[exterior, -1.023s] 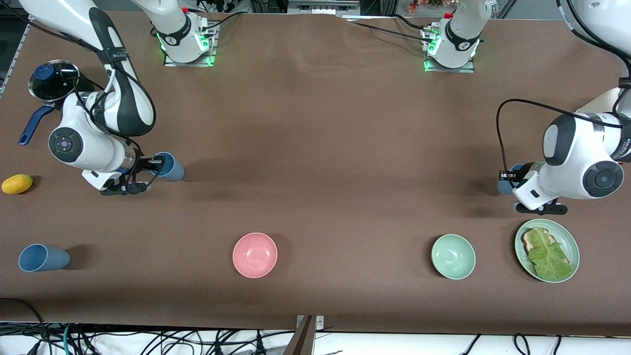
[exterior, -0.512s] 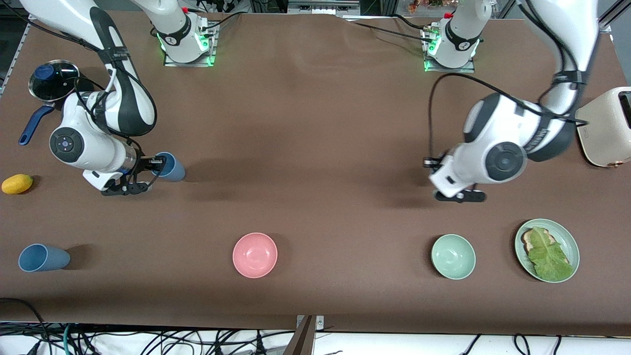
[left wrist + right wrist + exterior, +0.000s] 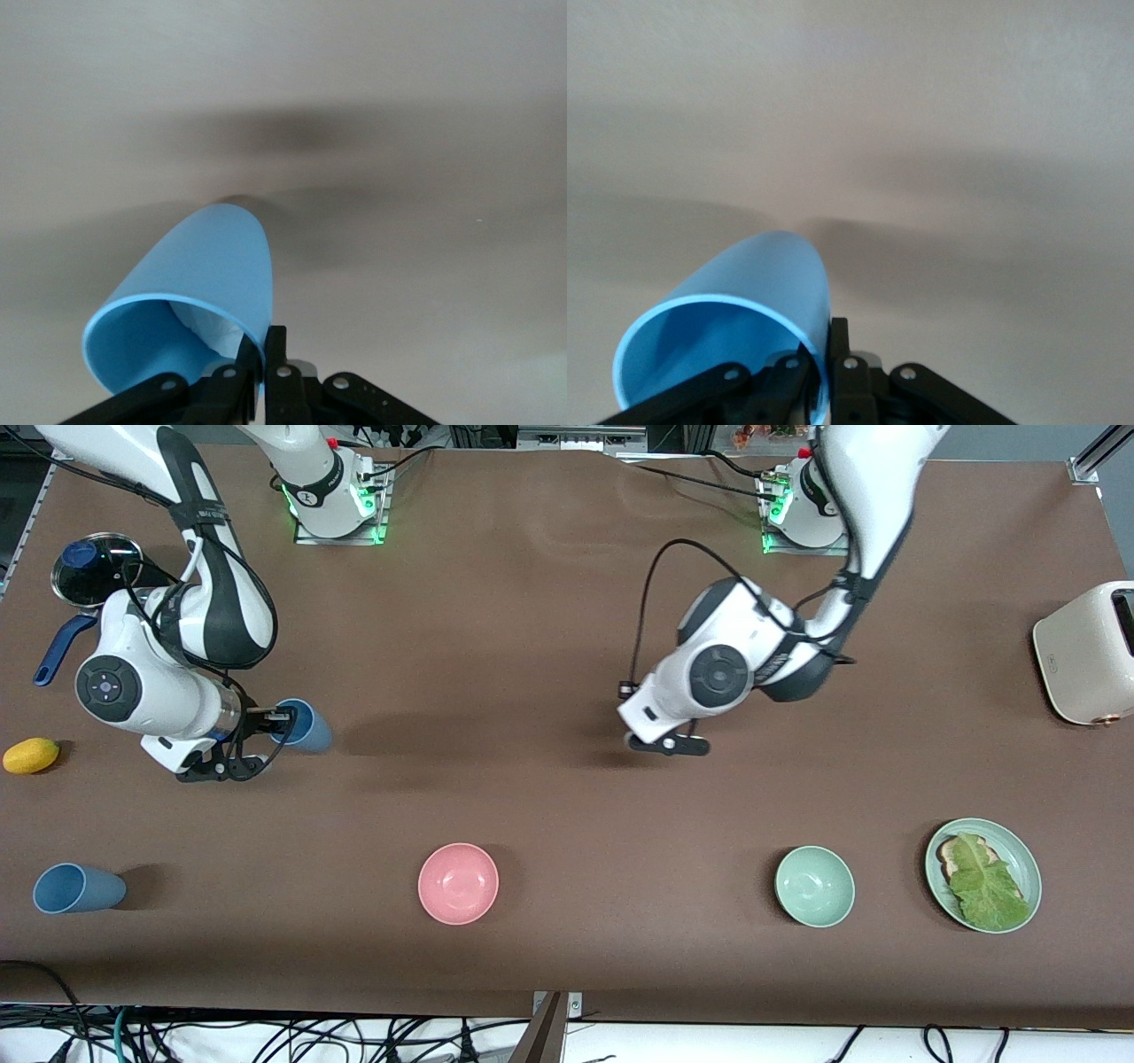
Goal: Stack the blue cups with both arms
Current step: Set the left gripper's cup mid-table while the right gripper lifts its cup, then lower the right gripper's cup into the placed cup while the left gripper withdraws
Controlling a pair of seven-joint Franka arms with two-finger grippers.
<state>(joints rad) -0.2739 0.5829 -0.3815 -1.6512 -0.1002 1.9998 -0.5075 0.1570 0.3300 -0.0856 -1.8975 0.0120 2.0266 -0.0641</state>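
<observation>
My right gripper (image 3: 276,714) is shut on the rim of a mid-blue cup (image 3: 308,726), held on its side near the right arm's end of the table. In the right wrist view one finger is inside that blue cup (image 3: 744,292) and one outside, at my right gripper (image 3: 831,347). The left arm's wrist (image 3: 700,682) hangs over the table's middle and hides its hand in the front view. My left gripper (image 3: 264,347) is shut on the rim of a blue cup (image 3: 208,257) with a whitish inside.
Another blue cup (image 3: 75,887) lies on its side near the front edge. A pink bowl (image 3: 458,883), a pale green bowl (image 3: 814,886) and a green plate (image 3: 1028,859) with lettuce line that edge. A toaster (image 3: 1085,653), a yellow fruit (image 3: 31,755) and a lidded pot (image 3: 93,571) stand at the ends.
The left arm has swung with its cup from its own end of the table, beside the green plate, to over the middle. The right arm has barely shifted.
</observation>
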